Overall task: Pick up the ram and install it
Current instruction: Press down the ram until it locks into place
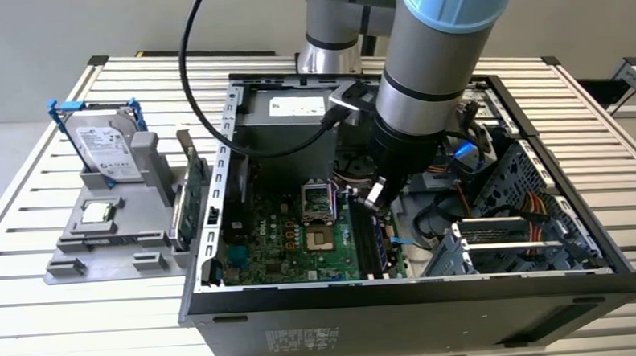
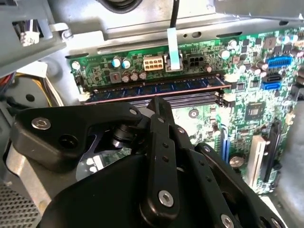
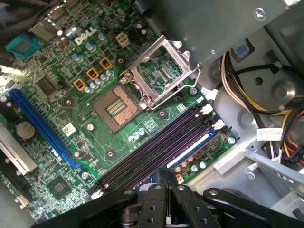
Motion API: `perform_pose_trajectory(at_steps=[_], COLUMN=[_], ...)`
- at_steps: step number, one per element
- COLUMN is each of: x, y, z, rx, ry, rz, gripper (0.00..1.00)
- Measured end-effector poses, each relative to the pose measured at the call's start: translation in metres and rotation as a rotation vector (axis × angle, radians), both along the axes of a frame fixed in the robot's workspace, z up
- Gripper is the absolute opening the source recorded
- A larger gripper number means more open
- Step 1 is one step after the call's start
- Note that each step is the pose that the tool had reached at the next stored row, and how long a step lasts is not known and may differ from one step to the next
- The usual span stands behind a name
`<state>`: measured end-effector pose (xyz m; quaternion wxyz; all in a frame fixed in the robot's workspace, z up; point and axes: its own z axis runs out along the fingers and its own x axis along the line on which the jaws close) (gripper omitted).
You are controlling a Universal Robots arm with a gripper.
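Black gripper (image 2: 159, 105) linkage hides much of the green motherboard (image 2: 247, 118) in the second wrist view. Its fingers are pressed together with nothing between them. One long, thin dark-blue ram stick (image 2: 156, 88) stands in the far slot just beyond the fingertips; I cannot tell whether they touch. Between stick and fingertips lie dark empty memory slots (image 2: 190, 99), partly covered and too hidden to count.

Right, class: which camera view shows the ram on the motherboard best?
The second wrist view: there the ram is seen side-on, standing upright with its whole long face in sight. The first wrist view catches just its thin top edge, and the exterior view shows a narrow bluish strip.
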<state>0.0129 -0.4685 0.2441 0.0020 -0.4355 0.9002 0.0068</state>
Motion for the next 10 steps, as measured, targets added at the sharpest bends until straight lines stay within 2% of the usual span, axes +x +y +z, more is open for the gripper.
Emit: perform_pose_trajectory(at_steps=[10], x=[0.0006], y=[0.0], z=[0.0], rx=[0.0], ry=[0.0], rz=[0.12], gripper=[0.0])
